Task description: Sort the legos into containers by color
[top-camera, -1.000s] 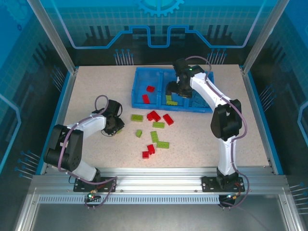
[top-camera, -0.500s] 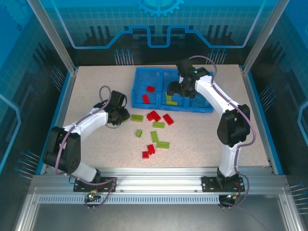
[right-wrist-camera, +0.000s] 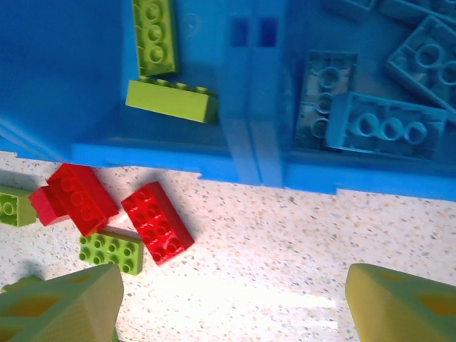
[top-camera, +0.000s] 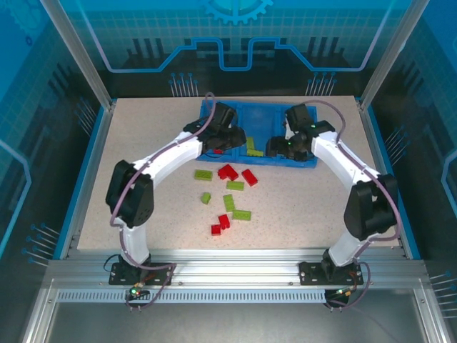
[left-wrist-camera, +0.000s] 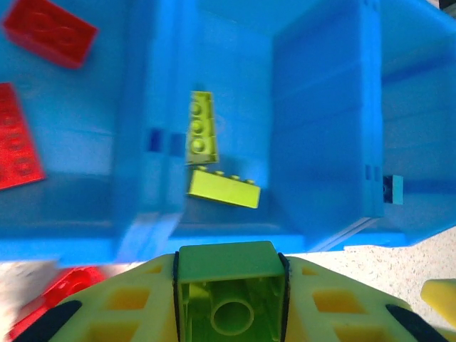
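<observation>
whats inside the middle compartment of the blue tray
Two green bricks: one studs-up, one on its side, near the front wall. From above, the left gripper and right gripper overlap the compartment's edges, hiding some floor.

Tray [left-wrist-camera: 328, 128]: was bright blue all over.
Red bricks [top-camera: 228, 171]: were plain red.
Lime-green bricks [right-wrist-camera: 171, 100]: were plain lime.
Light-blue bricks [right-wrist-camera: 377, 125]: were pale blue (nearly lost against the tray on my feed).
Table [top-camera: 143, 121]: was beige, finely speckled with dark flecks.
Left fingers [left-wrist-camera: 107, 306], right fingers [right-wrist-camera: 57, 306]: I saw yellow.
</observation>
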Robot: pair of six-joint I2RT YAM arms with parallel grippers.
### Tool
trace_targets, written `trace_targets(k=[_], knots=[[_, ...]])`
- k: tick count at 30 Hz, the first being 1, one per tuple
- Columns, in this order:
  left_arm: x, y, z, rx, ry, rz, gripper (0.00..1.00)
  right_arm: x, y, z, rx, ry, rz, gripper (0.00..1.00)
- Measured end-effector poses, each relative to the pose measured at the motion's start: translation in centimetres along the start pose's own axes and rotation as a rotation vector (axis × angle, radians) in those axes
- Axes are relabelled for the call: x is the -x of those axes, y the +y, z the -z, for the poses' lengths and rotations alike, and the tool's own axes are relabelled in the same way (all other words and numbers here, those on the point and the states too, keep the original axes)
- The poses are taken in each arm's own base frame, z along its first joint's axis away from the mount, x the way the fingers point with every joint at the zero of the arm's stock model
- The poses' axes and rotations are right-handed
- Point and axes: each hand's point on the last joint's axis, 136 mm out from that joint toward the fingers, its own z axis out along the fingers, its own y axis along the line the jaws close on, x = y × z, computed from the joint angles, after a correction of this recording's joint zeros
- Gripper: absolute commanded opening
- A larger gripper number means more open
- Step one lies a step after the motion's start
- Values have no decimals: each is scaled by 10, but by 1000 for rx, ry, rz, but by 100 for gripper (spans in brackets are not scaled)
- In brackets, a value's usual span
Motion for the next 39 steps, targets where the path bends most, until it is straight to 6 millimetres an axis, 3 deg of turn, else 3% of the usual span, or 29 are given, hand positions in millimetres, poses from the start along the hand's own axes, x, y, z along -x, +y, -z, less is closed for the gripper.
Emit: trace_targets(k=[7, 12, 17, 22, 28, 30, 32, 36, 39], knots=[[3, -14, -44, -28, 41, -20, 38, -28, -2, 0, 50, 8, 24, 81], [9, -23, -60, -50, 43, -20, 65, -47, 7, -7, 86, 33, 53, 81], [12, -32, -56, -82, 34, 1, 99, -59, 42, -9, 139, 28, 175, 84], [8, -26, -26, -85, 11, 27, 99, -68, 79, -8, 213, -15, 322, 85], [30, -23, 51, -133, -106, 65, 99, -87, 129, -11, 313, -65, 548, 87], [38, -8, 79, -143, -155, 96, 99, -98, 148, -17, 332, -52, 638, 87], [44, 24, 102, -122, -204, 152, 99, -111, 171, -29, 346, -30, 735, 88], [36, 104, 119, -5, -241, 268, 99, -129, 202, -53, 348, 6, 873, 88], [12, 157, 122, 102, -222, 337, 99, -137, 216, -71, 339, 32, 939, 87]])
